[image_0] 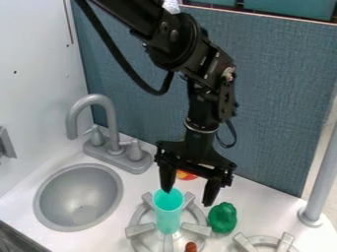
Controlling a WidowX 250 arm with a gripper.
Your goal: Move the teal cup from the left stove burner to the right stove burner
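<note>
A toy kitchen [253,197] lines a white counter [148,183], its gray sink [78,192] and faucet [111,118] left of the fingers [168,179] of the gripper [189,196], one stove burner [140,230] below them, another [246,243] lower right.

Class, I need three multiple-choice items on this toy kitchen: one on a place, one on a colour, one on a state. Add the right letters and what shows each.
1. Where does the cup stand?
A. In the sink
B. On a burner
C. Behind the tap

2. What colour is the tap?
A. Grey
B. Red
C. Yellow

3. How are the jaws of the gripper?
A. Pressed together
B. Crossed
C. Spread apart

Key:
1: B, its base sits among the burner's spokes.
2: A, its curved spout is grey.
3: C, a wide gap parts their tips.
</note>
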